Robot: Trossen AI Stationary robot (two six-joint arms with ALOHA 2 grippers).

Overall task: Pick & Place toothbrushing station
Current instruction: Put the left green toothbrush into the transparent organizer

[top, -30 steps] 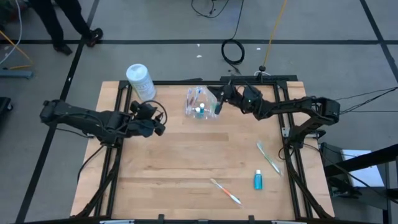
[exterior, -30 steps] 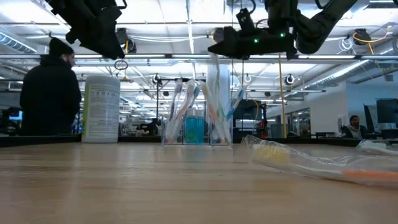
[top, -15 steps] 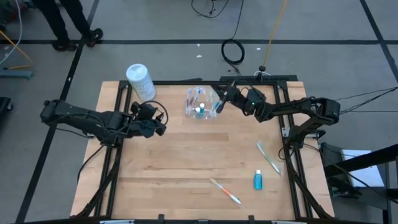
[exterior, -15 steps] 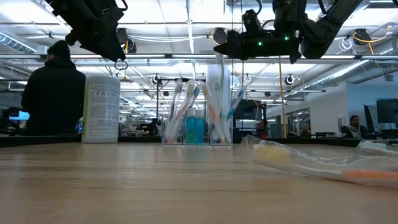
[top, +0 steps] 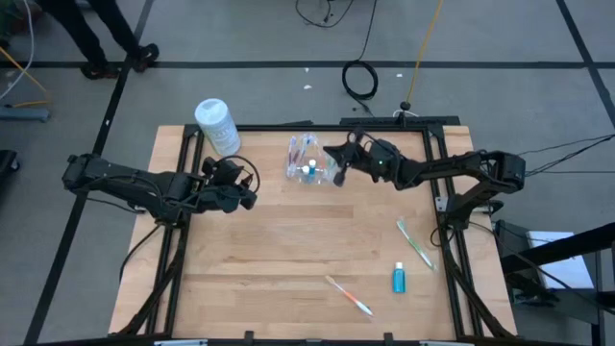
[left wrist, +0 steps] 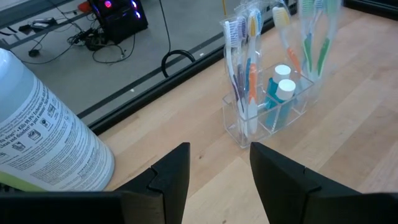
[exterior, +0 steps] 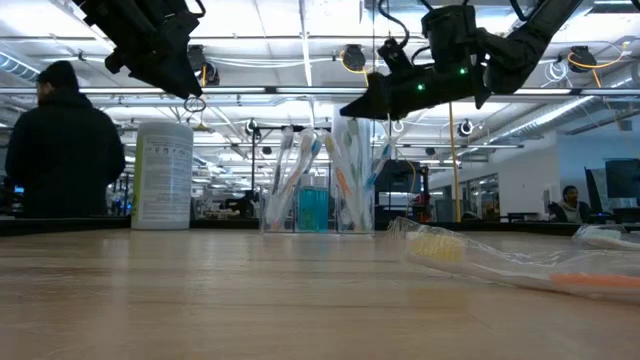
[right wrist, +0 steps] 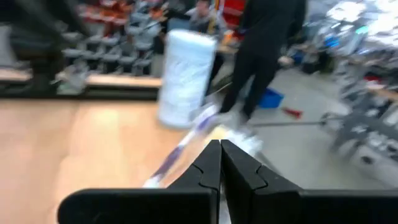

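the left gripper (top: 246,190), fingers apart and empty, hangs above the table with the white canister (top: 217,126) off to one side and the toothbrushing station (top: 309,161) ahead of it; the right gripper (top: 333,154), pinched shut on a wrapped toothbrush, hovers just beside the station's far rim. the clear, brush-filled holder looks light, stiff, slick and tippy, best gripped across a wall near its rim. the left wrist view shows its compartments and capped tubes; the low view shows both grippers raised above it.

Overhead and table-level cameras share the toothbrushing station (top: 309,163).
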